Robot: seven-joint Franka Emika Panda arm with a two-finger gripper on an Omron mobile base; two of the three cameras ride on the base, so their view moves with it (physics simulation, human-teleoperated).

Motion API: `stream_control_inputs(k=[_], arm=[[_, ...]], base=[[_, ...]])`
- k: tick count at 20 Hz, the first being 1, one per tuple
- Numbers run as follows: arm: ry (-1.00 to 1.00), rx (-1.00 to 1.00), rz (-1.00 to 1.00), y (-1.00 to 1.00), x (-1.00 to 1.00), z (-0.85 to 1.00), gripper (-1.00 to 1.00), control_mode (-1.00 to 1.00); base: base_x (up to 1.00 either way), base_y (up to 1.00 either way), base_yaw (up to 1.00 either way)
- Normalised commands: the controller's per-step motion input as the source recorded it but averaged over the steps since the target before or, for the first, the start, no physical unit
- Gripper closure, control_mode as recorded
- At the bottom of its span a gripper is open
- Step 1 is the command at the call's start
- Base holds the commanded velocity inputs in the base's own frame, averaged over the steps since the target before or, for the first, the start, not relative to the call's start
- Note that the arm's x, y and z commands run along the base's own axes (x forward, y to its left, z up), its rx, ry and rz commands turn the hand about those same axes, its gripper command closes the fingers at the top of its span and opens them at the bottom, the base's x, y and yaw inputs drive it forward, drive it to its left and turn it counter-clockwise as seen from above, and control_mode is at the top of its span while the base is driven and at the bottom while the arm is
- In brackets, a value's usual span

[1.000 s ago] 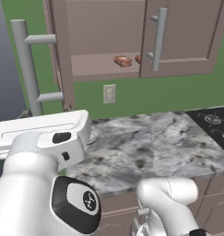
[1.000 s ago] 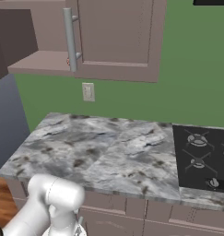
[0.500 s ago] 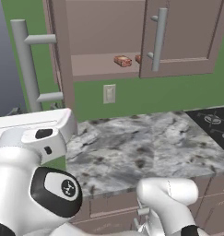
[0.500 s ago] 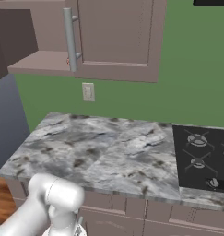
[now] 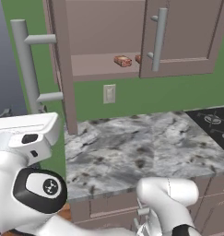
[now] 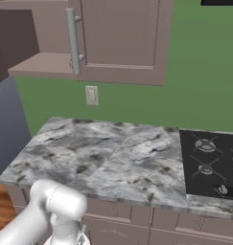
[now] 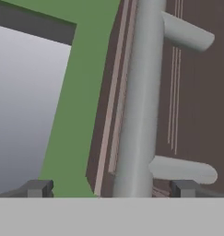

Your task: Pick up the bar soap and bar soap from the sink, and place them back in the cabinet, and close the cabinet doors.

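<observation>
**Two soaps shelved, one door still standing open**

Two bar soaps are sitting on the cabinet shelf in the left base view: one in plain sight near the shelf's front edge, the other just to its right, at three o'clock from it, half hidden behind the edge of the right door. That right door is lying flush and shut; the left door is swung out edge-on toward the camera, its grey bar handle sticking out at nine o'clock.

In the hand view the gripper is sitting spread wide, nothing between its fingertips, with that same handle rising toward twelve o'clock just between the tips. The sink is lying outside these pictures.

The step in hand looks to be the closing of the left door. To do it well, the arm should be pressing on the handle or the door face beside it, pushing along the arc of the hinge rather than straight in, so the panel is swinging and not binding. Keeping the contact near the free edge would be giving the most leverage. The tips should be staying clear of the gap between the door edge and the cabinet frame as it narrows.

The shelf is holding the two bars and nothing else that I can make out; the counter below is lying bare of soap.
</observation>
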Motion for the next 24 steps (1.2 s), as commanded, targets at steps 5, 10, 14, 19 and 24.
stream_control_inputs(k=[5, 10, 14, 19, 24], arm=[[-0.11, 0.00, -0.12, 0.05, 0.06, -0.01, -1.00, -1.00], [-0.10, 0.00, -0.15, 0.00, 0.02, 0.00, -1.00, -1.00], [-0.07, 0.00, -0.16, 0.00, 0.06, 0.00, -1.00, -1.00], [-0.05, 0.00, -0.15, 0.00, 0.14, 0.00, -1.00, -1.00], [-0.03, 0.00, -0.12, -0.03, 0.11, 0.00, -1.00, -1.00]], base=[[0.00, 0.00, 0.00], [0.00, 0.00, 0.00], [0.00, 0.00, 0.00], [0.00, 0.00, 0.00], [0.00, 0.00, 0.00]])
